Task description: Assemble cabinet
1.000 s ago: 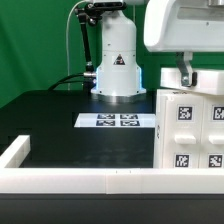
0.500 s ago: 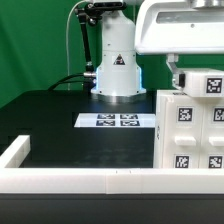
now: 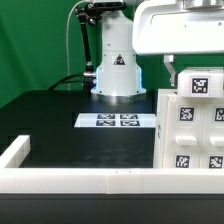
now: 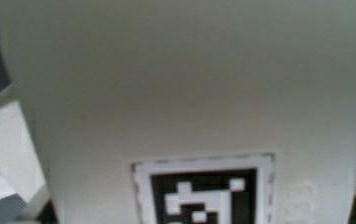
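Observation:
The cabinet [image 3: 190, 135], a large white box with black-and-white tags on its front, stands at the exterior view's right. A white block with one tag [image 3: 200, 83] sits at the cabinet's top edge, directly under my gripper [image 3: 188, 70]. One finger [image 3: 169, 66] shows at the block's left side; the other is hidden. In the wrist view the block's white face [image 4: 175, 90] fills the picture, with its tag [image 4: 207, 192] near the edge. The fingertips show at the bottom corners there. The gripper appears shut on the block.
The marker board [image 3: 118, 121] lies on the black table in front of the arm's white base [image 3: 117, 65]. A long low white rail [image 3: 80, 180] runs along the table's front and turns up at the left [image 3: 15, 150].
The gripper has shifted toward the exterior view's left. The white block's tag has come into view under it above the cabinet's top and moved left with it.

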